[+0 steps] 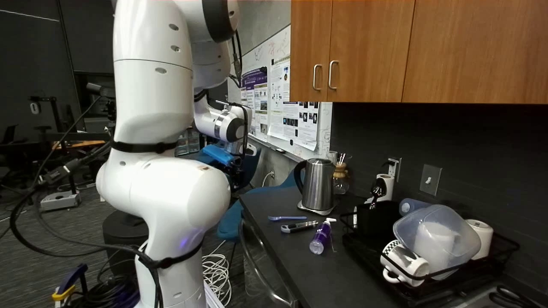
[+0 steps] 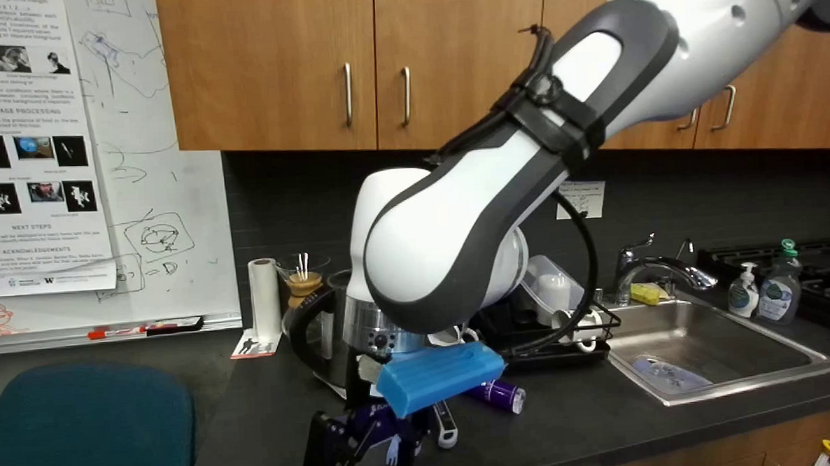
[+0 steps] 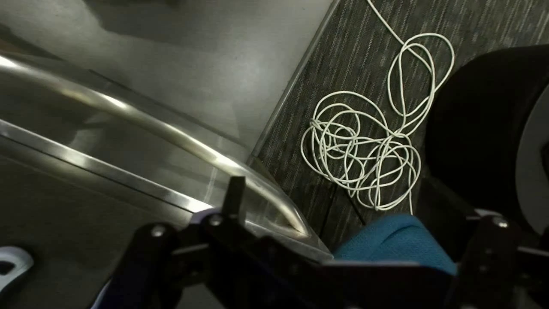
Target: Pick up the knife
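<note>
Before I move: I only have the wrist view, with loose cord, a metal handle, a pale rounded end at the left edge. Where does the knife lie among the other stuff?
Observer: In an exterior view, the knife, a grey-and-black box cutter, lies between the purple-blue fork and the purple bottle.
Operator: Bottle standing?
Observer: No, it lies on its side; both exterior views show that.
Operator: Anything tall close by?
Observer: Yes, a steel kettle, upright, beyond the fork in an exterior view.
</note>
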